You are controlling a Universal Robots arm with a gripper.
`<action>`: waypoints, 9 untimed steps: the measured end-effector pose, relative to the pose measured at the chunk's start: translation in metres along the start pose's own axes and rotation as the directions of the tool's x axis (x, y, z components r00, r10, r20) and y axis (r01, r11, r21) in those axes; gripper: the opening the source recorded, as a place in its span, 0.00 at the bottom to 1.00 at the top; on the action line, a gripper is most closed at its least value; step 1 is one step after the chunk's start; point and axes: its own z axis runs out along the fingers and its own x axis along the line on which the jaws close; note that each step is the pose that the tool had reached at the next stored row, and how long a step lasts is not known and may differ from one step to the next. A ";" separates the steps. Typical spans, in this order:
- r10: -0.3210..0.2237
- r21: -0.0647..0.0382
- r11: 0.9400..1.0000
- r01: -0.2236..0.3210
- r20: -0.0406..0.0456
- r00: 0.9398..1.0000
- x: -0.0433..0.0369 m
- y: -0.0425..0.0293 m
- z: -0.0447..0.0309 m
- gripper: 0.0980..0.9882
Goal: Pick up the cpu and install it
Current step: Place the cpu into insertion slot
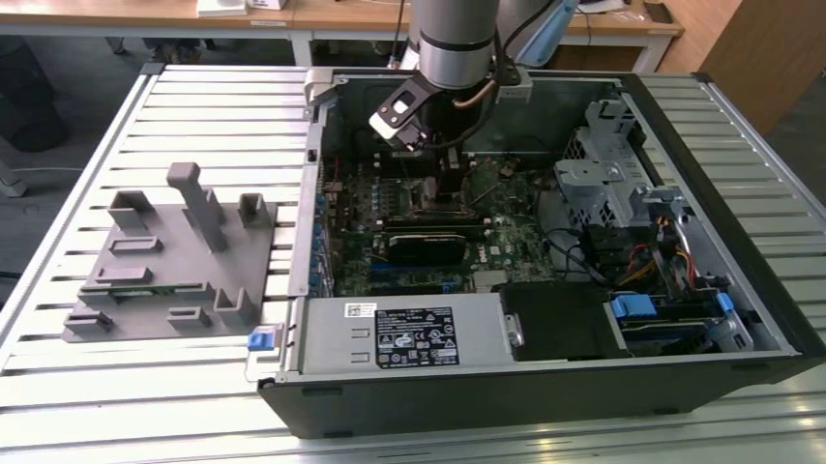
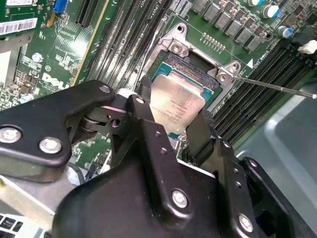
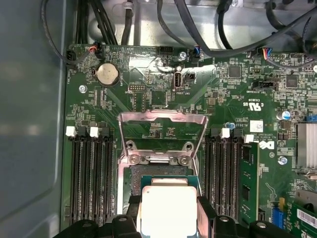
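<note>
The black two-fingered gripper [image 2: 171, 124] is clamping the small flat silvery square cpu [image 3: 168, 208] by its edges right at the open metal-framed motherboard socket [image 2: 195, 74], where any tilt or misalignment is probably risking bent contacts.

Silvery-grey cpu [image 3: 169, 213], green motherboard [image 3: 148, 99], grey plastic fixture [image 1: 162, 261].

The fixture [image 1: 168, 261] lies on the tabletop [image 1: 193, 106], at the exterior view's left of the computer case [image 1: 516, 406]. Inside it, the cpu [image 3: 168, 210] sits between the fingers of the tool [image 3: 168, 220], over the socket [image 3: 136, 181] on the motherboard [image 3: 148, 89].
</note>
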 end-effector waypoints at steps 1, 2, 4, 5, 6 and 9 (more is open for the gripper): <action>0.000 0.000 1.000 0.000 0.000 1.000 0.0001 0.0000 0.0008 0.49; 0.000 0.000 1.000 0.000 0.000 1.000 0.0002 0.0000 0.0015 0.49; 0.000 0.000 1.000 0.000 0.001 1.000 0.0003 0.0000 0.0026 0.49; 0.000 0.000 1.000 0.000 0.001 1.000 0.0004 -0.0001 0.0032 0.49; 0.000 0.000 1.000 0.000 0.001 1.000 0.0006 -0.0001 0.0038 0.49; 0.000 0.000 1.000 0.000 0.001 1.000 0.0022 -0.0001 0.0051 0.49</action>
